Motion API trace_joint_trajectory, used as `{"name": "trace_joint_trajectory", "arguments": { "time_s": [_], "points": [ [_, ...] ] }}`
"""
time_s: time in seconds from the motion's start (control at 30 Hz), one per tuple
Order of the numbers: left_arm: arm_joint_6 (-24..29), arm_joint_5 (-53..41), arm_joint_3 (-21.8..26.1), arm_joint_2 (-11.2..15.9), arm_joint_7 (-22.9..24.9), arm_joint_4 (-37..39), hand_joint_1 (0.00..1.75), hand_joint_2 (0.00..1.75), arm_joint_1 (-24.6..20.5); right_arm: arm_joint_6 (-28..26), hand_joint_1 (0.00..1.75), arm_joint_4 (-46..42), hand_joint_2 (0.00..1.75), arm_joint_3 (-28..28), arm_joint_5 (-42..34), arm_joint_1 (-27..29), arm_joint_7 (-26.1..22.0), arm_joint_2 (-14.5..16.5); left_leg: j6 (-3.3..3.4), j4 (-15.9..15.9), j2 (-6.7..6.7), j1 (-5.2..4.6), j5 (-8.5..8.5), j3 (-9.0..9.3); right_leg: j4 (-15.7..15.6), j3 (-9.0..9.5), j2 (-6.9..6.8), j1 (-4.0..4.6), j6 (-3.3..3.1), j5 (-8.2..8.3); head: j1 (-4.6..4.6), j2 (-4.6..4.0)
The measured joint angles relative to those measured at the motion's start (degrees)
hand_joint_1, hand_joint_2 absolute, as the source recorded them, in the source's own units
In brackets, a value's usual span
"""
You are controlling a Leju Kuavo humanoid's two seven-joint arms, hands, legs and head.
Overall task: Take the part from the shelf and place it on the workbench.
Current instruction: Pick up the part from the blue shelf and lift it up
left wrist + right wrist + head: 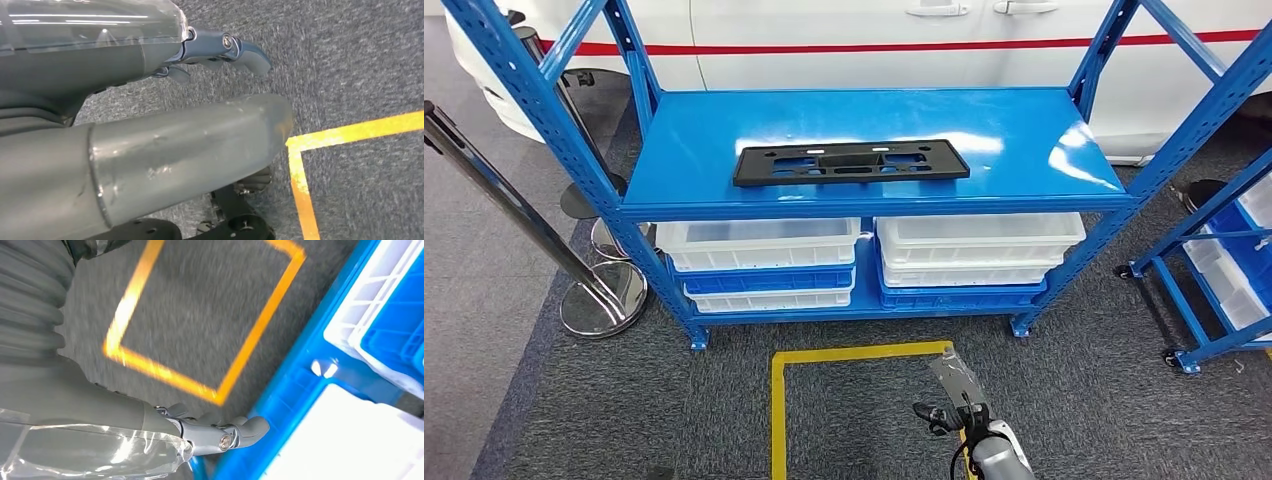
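A flat black part (851, 163) is seen lying on the top board of the blue shelf (674, 150), above white and blue bins (764, 243). The right hand (952, 415) is held low, released; the left hand (220, 50), likewise, grasps nothing.

right hand (969, 425) low, holding nothing, fingers (250, 427) loosely extended, left hand (150, 150) hanging, empty

A flat black plastic part (851, 163) is lying on the top board of the blue shelf (1024, 135), its long side running left to right, slightly left of the board's middle and toward the near edge. It is showing several cut-out slots along its length (two catching pale reflections near the far edge).
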Motion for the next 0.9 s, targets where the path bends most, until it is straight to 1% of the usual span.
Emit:
{"name": "trace_joint_trajectory", "arguments": {
  "time_s": [0.03, 0.07, 0.1, 0.13, 0.17, 0.2, 0.23, 0.27, 0.3, 0.33, 0.37, 0.43, 0.47, 0.5, 0.53, 0.57, 0.6, 0.63, 0.67, 0.7, 0.73, 0.8, 0.83, 0.87, 0.9],
  "points": [
    [-0.13, -0.33, 0.11, -0.08, 0.04, 0.13, 0.0, 0.0, -0.02, -0.86, 0.0, -1.07, 1.75, 1.18, 1.28, -0.21, 0.46, -0.03, -0.02, 0.09, -0.02, 0.0, -0.06, 0.04, -1.4, 0.56, 0.0, 0.0, -0.07, 1.49, 0.0, 0.0],
    [-0.25, -0.61, 0.19, -0.18, 0.08, 0.24, 0.0, 0.0, -0.05, -1.67, 0.0, -2.14, 1.75, 2.36, 2.53, -0.54, 0.93, -0.09, -0.1, 0.22, -0.03, 0.0, -0.15, 0.11, -4.69, 2.02, -0.02, 0.01, -0.22, 3.69, 0.0, 0.0],
    [-0.37, -0.9, 0.24, -0.3, 0.11, 0.36, 0.0, 0.0, -0.09, -2.49, 0.0, -3.25, 1.75, 3.65, 3.8, -1.0, 1.44, -0.21, -0.25, 0.36, -0.02, -0.04, -0.29, 0.12, -8.65, 3.83, -0.05, 0.06, -0.44, 5.56, 0.0, 0.0],
    [-0.49, -1.19, 0.31, -0.4, 0.14, 0.47, 0.0, 0.0, -0.2, -3.28, 0.0, -4.32, 1.75, 5.01, 5.05, -1.52, 1.97, -0.32, -0.45, 0.57, 0.0, -0.15, -0.43, 0.05, -12.17, 5.36, -0.06, 0.18, -0.67, 6.89, -0.01, 0.0],
    [-0.57, -1.43, 0.39, -0.48, 0.17, 0.58, 0.0, 0.0, -0.33, -3.98, 0.0, -5.32, 1.75, 6.34, 6.2, -1.97, 2.49, -0.43, -0.71, 0.67, 0.02, -0.24, -0.5, -0.05, -14.42, 6.28, -0.06, 0.32, -0.87, 7.49, -0.02, 0.0],
    [-0.64, -1.69, 0.48, -0.54, 0.21, 0.67, 0.0, 0.0, -0.45, -4.66, 0.0, -6.27, 1.75, 7.62, 7.31, -2.31, 3.03, -0.52, -0.97, 0.71, 0.05, -0.33, -0.51, -0.16, -15.36, 6.59, -0.04, 0.47, -1.05, 7.45, -0.02, 0.0],
    [-0.71, -1.94, 0.56, -0.59, 0.25, 0.75, 0.0, 0.0, -0.54, -5.29, 0.0, -7.17, 1.75, 8.8, 8.38, -2.56, 3.57, -0.59, -1.21, 0.67, 0.07, -0.39, -0.47, -0.22, -15.55, 6.52, 0.01, 0.58, -1.21, 7.46, -0.02, 0.0],
    [-0.75, -2.17, 0.61, -0.63, 0.29, 0.81, 0.0, 0.0, -0.57, -5.92, 0.0, -8.12, 1.75, 9.93, 9.45, -2.77, 4.16, -0.72, -1.49, 0.62, 0.07, -0.4, -0.48, -0.25, -15.65, 6.51, 0.02, 0.47, -1.47, 7.57, -0.02, 0.0],
    [-0.81, -2.43, 0.65, -0.67, 0.32, 0.88, 0.0, 0.0, -0.58, -6.57, 0.0, -9.06, 1.75, 11.02, 10.49, -3.04, 4.74, -0.87, -1.75, 0.97, 0.05, -0.36, -0.83, -0.41, -15.84, 6.55, 0.04, 0.34, -1.79, 7.71, -0.01, 0.0],
    [-0.87, -2.63, 0.68, -0.68, 0.34, 0.94, 0.0, 0.0, -0.59, -7.16, 0.0, -9.88, 1.75, 12.06, 11.43, -3.38, 5.29, -1.02, -2.03, 2.18, 0.01, -0.32, -1.74, -0.94, -16.05, 6.59, 0.04, 0.17, -2.15, 7.85, -0.02, 0.0],
    [-0.91, -2.8, 0.7, -0.69, 0.36, 0.97, 0.0, 0.0, -0.61, -7.65, 0.0, -10.47, 1.75, 12.86, 12.15, -3.73, 5.73, -1.13, -2.29, 4.53, -0.02, -0.24, -3.21, -1.97, -16.24, 6.65, 0.04, 0.04, -2.45, 7.97, -0.02, 0.0],
    [-1.03, -2.96, 0.73, -0.74, 0.38, 1.02, 0.0, 0.0, -0.6, -8.22, 0.0, -11.17, 1.75, 14.01, 13.07, -4.14, 6.52, -1.22, -2.68, 11.84, -0.05, -0.06, -6.75, -5.34, -16.23, 6.63, -0.01, 0.08, -2.77, 7.97, -0.03, 0.0],
    [-1.1, -3.06, 0.74, -0.77, 0.4, 1.05, 0.0, 0.0, -0.57, -8.44, 0.0, -11.6, 1.75, 14.75, 13.53, -4.25, 7.02, -1.3, -2.82, 15.09, -0.05, 0.0, -7.79, -6.95, -16.18, 6.6, -0.03, 0.12, -2.81, 7.94, -0.02, 0.0],
    [-1.19, -3.21, 0.75, -0.8, 0.43, 1.09, 0.0, 0.0, -0.53, -8.75, 0.0, -12.23, 1.75, 15.98, 14.16, -4.46, 7.74, -1.45, -2.91, 16.67, -0.05, 0.05, -7.75, -7.84, -16.12, 6.58, 0.01, 0.14, -2.83, 7.91, -0.03, 0.0],
    [-1.28, -3.41, 0.76, -0.81, 0.46, 1.11, 0.0, 0.0, -0.52, -9.16, 0.0, -12.95, 1.75, 17.49, 14.93, -4.83, 8.57, -1.64, -2.91, 16.09, -0.05, 0.08, -6.63, -7.71, -16.06, 6.58, 0.11, 0.14, -2.82, 7.89, -0.03, 0.0],
    [-1.37, -3.64, 0.78, -0.81, 0.49, 1.13, 0.0, 0.0, -0.56, -9.63, 0.0, -13.63, 1.75, 19.0, 15.75, -5.36, 9.4, -1.81, -2.82, 13.27, -0.05, 0.11, -4.59, -6.49, -16.0, 6.64, 0.24, 0.13, -2.77, 7.85, -0.04, 0.0],
    [-1.46, -3.85, 0.79, -0.81, 0.51, 1.13, 0.0, 0.0, -0.64, -10.16, 0.0, -14.31, 1.75, 20.45, 16.59, -5.98, 10.33, -1.98, -2.65, 9.22, -0.05, 0.12, -2.39, -4.72, -15.94, 6.72, 0.34, 0.12, -2.67, 7.78, -0.04, 0.0],
    [-1.56, -4.02, 0.82, -0.81, 0.53, 1.14, 0.0, 0.0, -0.78, -10.65, 0.0, -14.92, 1.75, 21.64, 17.37, -6.61, 11.2, -2.12, -2.46, 5.5, -0.08, 0.03, -0.88, -3.01, -15.84, 6.72, 0.41, 0.22, -2.5, 7.7, -0.03, 0.0],
    [-1.67, -4.22, 0.86, -0.82, 0.55, 1.16, 0.0, 0.0, -0.94, -11.17, 0.0, -15.56, 1.75, 22.9, 18.18, -7.25, 12.12, -2.3, -2.25, 2.78, -0.12, -0.05, 0.0, -1.85, -15.75, 6.63, 0.43, 0.32, -2.27, 7.68, -0.02, 0.0],
    [-1.77, -4.42, 0.91, -0.83, 0.58, 1.2, 0.0, 0.0, -1.06, -11.68, 0.0, -16.22, 1.75, 24.29, 19.03, -7.85, 13.07, -2.54, -2.07, 1.42, -0.17, -0.16, 0.18, -1.34, -15.7, 6.49, 0.43, 0.41, -2.01, 7.69, -0.02, 0.0],
    [-1.85, -4.63, 0.94, -0.84, 0.61, 1.26, 0.0, 0.0, -1.14, -12.15, 0.0, -16.81, 1.75, 25.74, 19.84, -8.41, 13.98, -2.8, -1.88, 1.12, -0.21, -0.27, 0.05, -1.27, -15.72, 6.38, 0.42, 0.49, -1.73, 7.77, -0.01, 0.0],
    [-2.04, -5.05, 0.99, -0.87, 0.63, 1.44, 0.0, 0.0, -1.17, -13.1, 0.0, -18.0, 1.75, 28.88, 21.55, -9.48, 15.88, -3.45, -1.23, 0.7, -0.22, -0.14, 0.35, -1.26, -15.55, 6.26, 0.38, 0.39, -1.13, 7.62, -0.02, 0.0],
    [-2.16, -5.23, 1.01, -0.89, 0.64, 1.51, 0.0, 0.0, -1.22, -13.53, 0.0, -18.51, 1.75, 30.26, 22.33, -10.06, 16.78, -3.77, -0.84, 0.47, -0.2, -0.05, 0.52, -1.2, -14.67, 5.89, 0.34, 0.34, -0.86, 6.94, -0.01, 0.0],
    [-2.28, -5.45, 1.03, -0.9, 0.64, 1.56, 0.0, 0.0, -1.32, -14.0, 0.0, -18.99, 1.75, 31.66, 23.14, -10.67, 17.74, -4.09, -0.49, 0.25, -0.17, 0.05, 0.69, -1.15, -12.69, 5.02, 0.31, 0.27, -0.62, 5.66, -0.01, 0.0],
    [-2.4, -5.64, 1.04, -0.93, 0.65, 1.6, 0.0, 0.0, -1.45, -14.47, 0.0, -19.39, 1.75, 33.08, 23.93, -11.25, 18.7, -4.4, -0.27, 0.18, -0.14, 0.04, 0.76, -1.14, -9.61, 3.62, 0.27, 0.17, -0.44, 3.94, -0.01, 0.0]
  ]
}}
